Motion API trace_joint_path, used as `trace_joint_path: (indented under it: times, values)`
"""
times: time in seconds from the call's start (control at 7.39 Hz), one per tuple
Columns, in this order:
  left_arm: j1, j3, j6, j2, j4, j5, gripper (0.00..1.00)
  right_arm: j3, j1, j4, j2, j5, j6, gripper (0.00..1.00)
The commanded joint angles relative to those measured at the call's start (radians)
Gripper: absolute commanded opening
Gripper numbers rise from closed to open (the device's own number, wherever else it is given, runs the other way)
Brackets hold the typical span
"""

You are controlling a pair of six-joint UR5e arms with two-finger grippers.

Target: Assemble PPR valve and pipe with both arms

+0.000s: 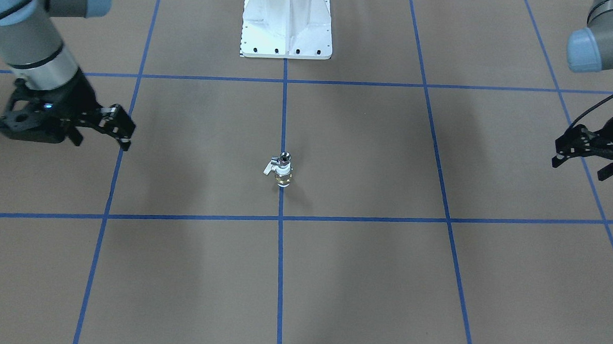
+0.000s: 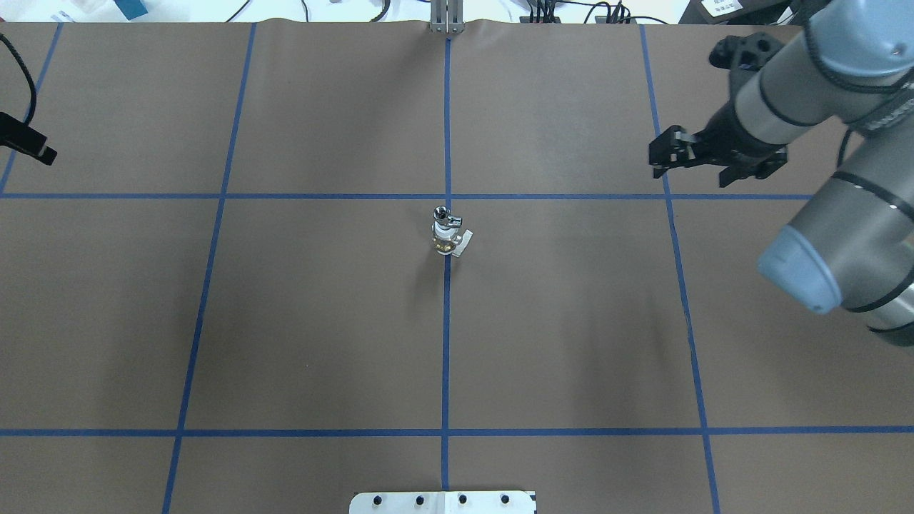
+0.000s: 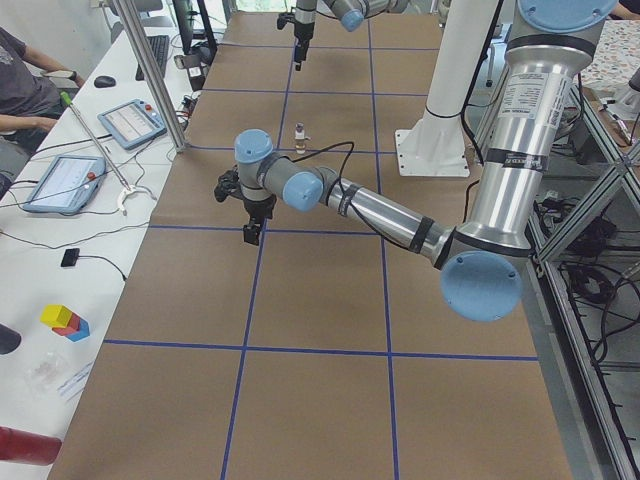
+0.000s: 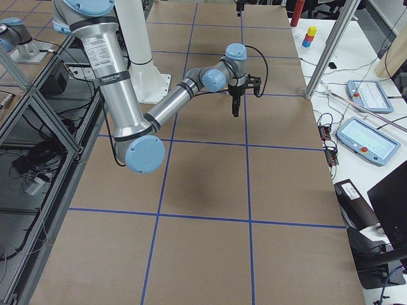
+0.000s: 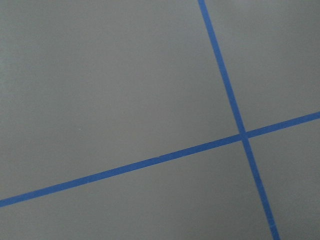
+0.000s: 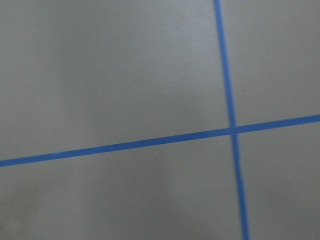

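Note:
The PPR valve (image 1: 283,175) stands upright at the table's centre on a blue tape line, brass body, white ends, silver lever to one side. The small silver pipe (image 1: 285,157) sits on its top end, dark opening up. Both also show in the overhead view, valve (image 2: 448,241) and pipe (image 2: 442,213). My right gripper (image 1: 102,143) is open and empty, far off to the valve's side; overhead it is at the right (image 2: 687,176). My left gripper (image 1: 578,170) is open and empty at the opposite side. Both wrist views show only brown paper and tape.
The white bolted pedestal (image 1: 287,31) stands at the robot's side of the table. Blue tape lines (image 2: 446,357) grid the brown surface. A side bench with tablets (image 3: 130,122), cables and a metal post (image 3: 150,70) runs along the far edge, with a person seated there.

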Motion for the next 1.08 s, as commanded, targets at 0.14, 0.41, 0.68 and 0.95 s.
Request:
trace_joint_path:
  times: [0.14,0.41,0.68,0.95]
  values:
    - [-0.096,0.066,0.111,0.041,-0.013,-0.093,0.99,-0.06,0.328,0.01,-0.22,0.195,-0.491,1.0]
    - [-0.096,0.061,0.103,0.043,-0.014,-0.091,1.0,-0.15,0.433,0.01,-0.234,0.258,-0.789,1.0]
    - [-0.098,0.03,0.076,0.058,-0.025,-0.093,1.0,-0.167,0.441,0.011,-0.241,0.234,-0.809,1.0]
    - [-0.096,0.036,0.071,0.059,-0.022,-0.091,1.0,-0.152,0.489,0.011,-0.231,0.237,-0.808,1.0]
